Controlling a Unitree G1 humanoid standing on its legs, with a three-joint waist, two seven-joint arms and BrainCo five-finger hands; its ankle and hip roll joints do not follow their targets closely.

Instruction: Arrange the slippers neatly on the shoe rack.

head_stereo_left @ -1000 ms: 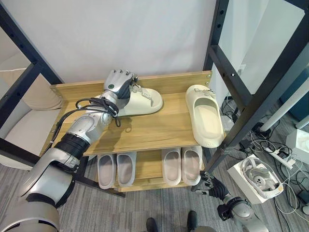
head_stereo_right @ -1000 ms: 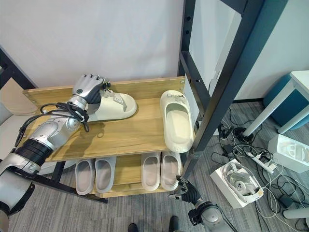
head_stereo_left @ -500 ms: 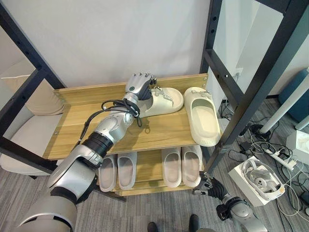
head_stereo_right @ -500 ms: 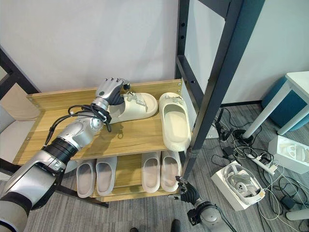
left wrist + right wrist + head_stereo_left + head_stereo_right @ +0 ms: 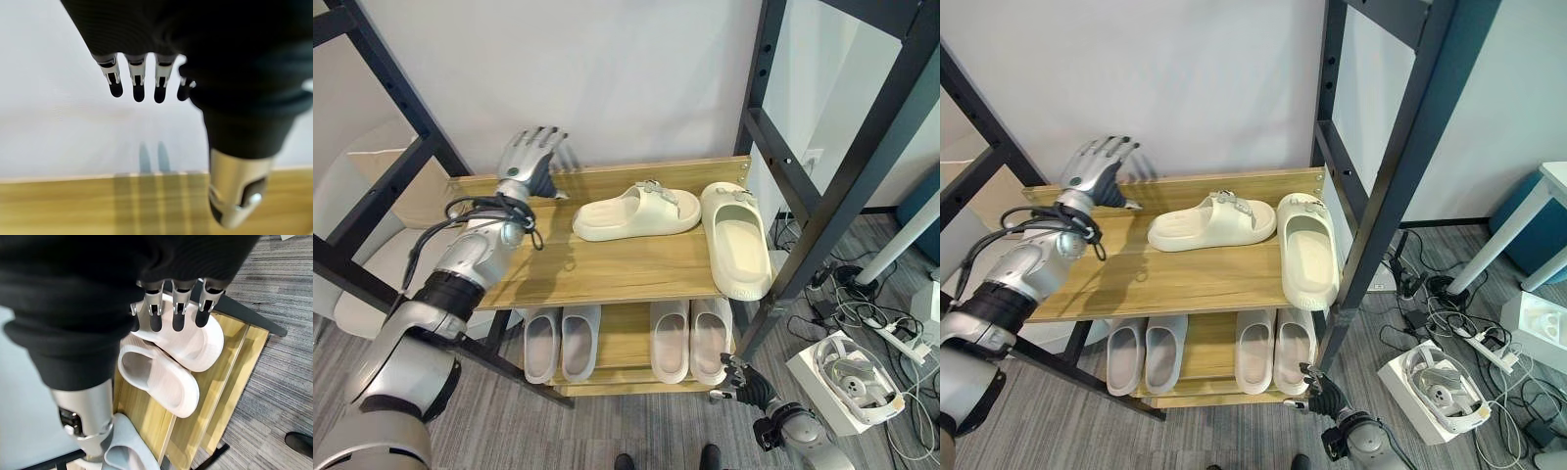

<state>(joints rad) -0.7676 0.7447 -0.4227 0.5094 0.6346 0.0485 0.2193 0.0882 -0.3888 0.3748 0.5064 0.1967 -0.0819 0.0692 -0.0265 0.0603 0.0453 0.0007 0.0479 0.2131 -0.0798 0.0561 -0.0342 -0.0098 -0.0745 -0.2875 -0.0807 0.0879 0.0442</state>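
Two cream slippers rest on the top board of the wooden shoe rack point(image 5: 607, 269). One cream slipper point(image 5: 636, 211) lies crosswise near the back, its toe end beside the other. The second cream slipper point(image 5: 736, 238) lies lengthwise at the right end, its front reaching past the board's edge. My left hand point(image 5: 530, 157) hovers above the board's back left corner, open with fingers point(image 5: 138, 84) spread, holding nothing. My right hand point(image 5: 744, 377) hangs low by the rack's lower right corner, open, its fingers point(image 5: 176, 308) straight in front of the lower shelf.
The lower shelf holds a grey pair point(image 5: 561, 343) on the left and a pale pair point(image 5: 690, 339) on the right. Black metal frame posts point(image 5: 822, 196) stand close on both sides of the rack. A white box with a headset point(image 5: 857, 367) and cables lie on the floor at right.
My left hand has let go of the crosswise slipper and drawn back up and to the left. The slipper stays next to the lengthwise one. The camera has shifted.
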